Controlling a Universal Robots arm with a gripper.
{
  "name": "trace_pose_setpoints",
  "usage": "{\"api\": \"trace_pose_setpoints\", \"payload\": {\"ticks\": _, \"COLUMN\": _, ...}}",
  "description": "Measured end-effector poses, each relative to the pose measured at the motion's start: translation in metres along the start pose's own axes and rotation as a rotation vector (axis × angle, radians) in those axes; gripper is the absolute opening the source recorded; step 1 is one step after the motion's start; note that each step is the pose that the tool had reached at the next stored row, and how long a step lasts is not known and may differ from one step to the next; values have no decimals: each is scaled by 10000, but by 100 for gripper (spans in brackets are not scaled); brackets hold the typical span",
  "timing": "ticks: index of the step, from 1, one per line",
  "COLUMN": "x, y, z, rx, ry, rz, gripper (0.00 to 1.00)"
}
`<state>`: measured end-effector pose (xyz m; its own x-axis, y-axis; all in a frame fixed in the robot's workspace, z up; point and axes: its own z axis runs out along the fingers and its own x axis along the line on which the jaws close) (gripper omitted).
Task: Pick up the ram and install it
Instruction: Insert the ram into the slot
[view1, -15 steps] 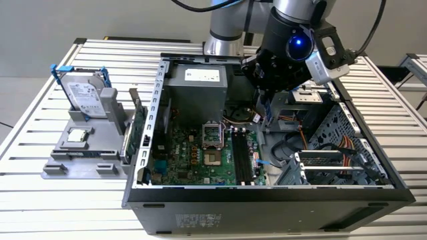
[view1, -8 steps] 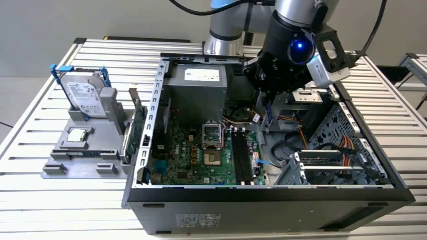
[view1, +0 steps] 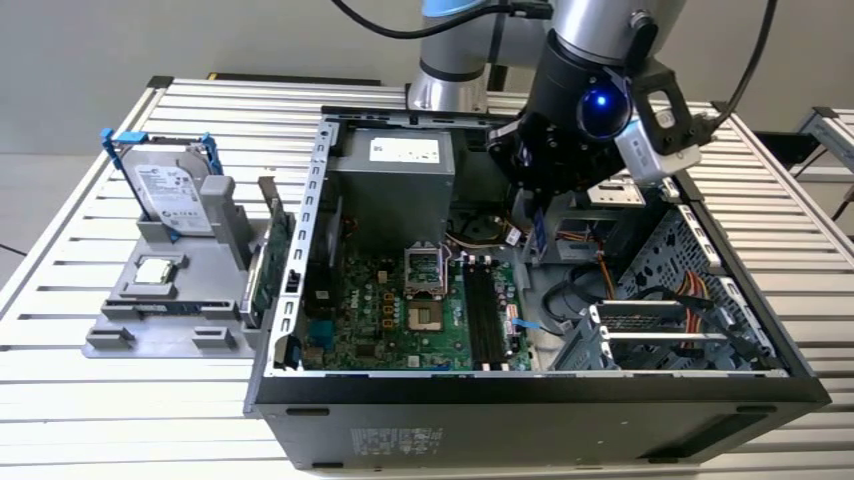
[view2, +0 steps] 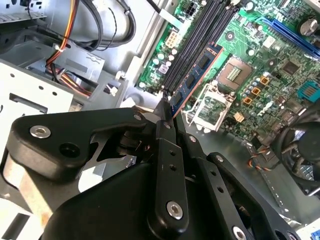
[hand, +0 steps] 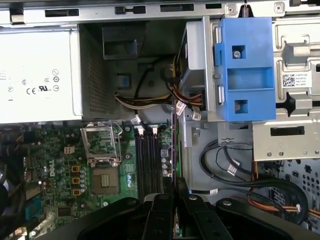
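Hovering inside open computer case (view1: 534, 400), fingers (view2: 166, 150) were clamped on near end of ram (view2: 197, 75). Stick projected ahead of fingertips, long axis roughly in line with memory slots (view2: 192, 42). It was close beside them, not seated.

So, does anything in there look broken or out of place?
Nothing looks broken or spilled. The ram is not in the board: the gripper holds it by one end above the memory slots. The processor socket beside them is bare, its frame flipped open.
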<state>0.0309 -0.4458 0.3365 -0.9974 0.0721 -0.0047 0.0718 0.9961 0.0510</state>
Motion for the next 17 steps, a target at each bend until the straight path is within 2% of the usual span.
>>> {"api": "trace_pose_setpoints", "payload": {"ticks": 17, "x": -6, "y": -81, "z": 11, "rx": -28, "ry": 4, "rz": 0, "gripper": 0}}
